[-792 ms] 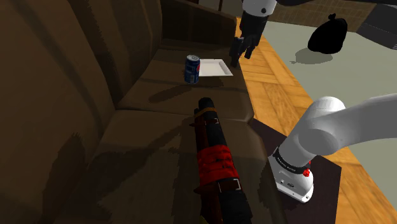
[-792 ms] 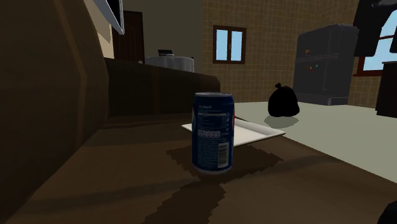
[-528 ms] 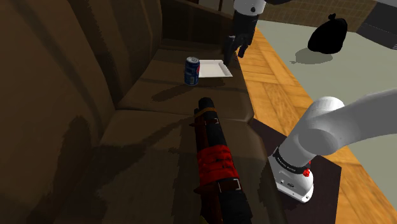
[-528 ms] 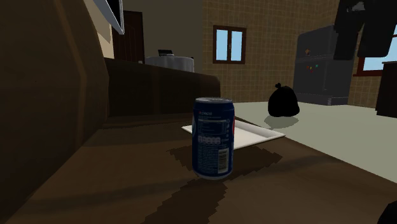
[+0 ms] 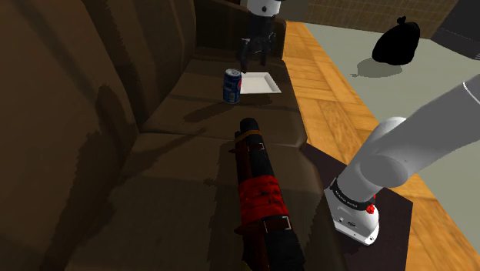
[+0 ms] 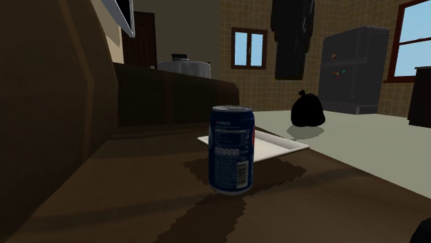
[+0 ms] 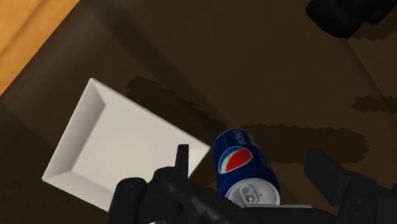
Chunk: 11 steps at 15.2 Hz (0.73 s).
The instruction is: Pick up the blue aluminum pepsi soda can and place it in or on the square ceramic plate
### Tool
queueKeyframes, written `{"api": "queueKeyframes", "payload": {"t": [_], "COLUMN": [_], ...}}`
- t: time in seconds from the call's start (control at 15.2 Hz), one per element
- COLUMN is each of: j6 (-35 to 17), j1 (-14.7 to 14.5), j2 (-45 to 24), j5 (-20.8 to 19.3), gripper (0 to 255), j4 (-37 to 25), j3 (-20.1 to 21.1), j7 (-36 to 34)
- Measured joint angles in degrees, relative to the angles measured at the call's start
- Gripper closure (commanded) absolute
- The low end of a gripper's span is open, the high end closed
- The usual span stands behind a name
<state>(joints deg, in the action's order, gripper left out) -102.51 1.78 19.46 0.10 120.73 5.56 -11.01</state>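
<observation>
Your claw (image 5: 253,54) hangs spread above the can (image 5: 231,84), apparently lining up a top grasp; the plate (image 5: 260,82) lies just beside the can, keeping the carry short.

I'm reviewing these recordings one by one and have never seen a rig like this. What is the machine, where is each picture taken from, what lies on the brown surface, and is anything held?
The machine is a white robot arm on a box stand, ending in a black two-finger gripper. The shoulder view looks down from beside the stand. The second exterior view sits low on the seat, close to the can. The wrist view comes from a camera on the hand, looking along the fingers. The surface is a brown sofa seat. On it a blue Pepsi can stands upright beside a white square plate. Nearer the stand lies a long black and red bundle. A black bag sits on the floor. The gripper hangs above the can and plate, open, and holds nothing.
</observation>
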Motion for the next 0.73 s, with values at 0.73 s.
{"api": "queueKeyframes", "payload": {"t": [0.73], "j6": [-5.0], "j1": [0.2], "j2": [-13.5], "j5": [0.5], "gripper": [0], "j4": [-7.7], "j3": [0.6], "j7": [-3.0]}}
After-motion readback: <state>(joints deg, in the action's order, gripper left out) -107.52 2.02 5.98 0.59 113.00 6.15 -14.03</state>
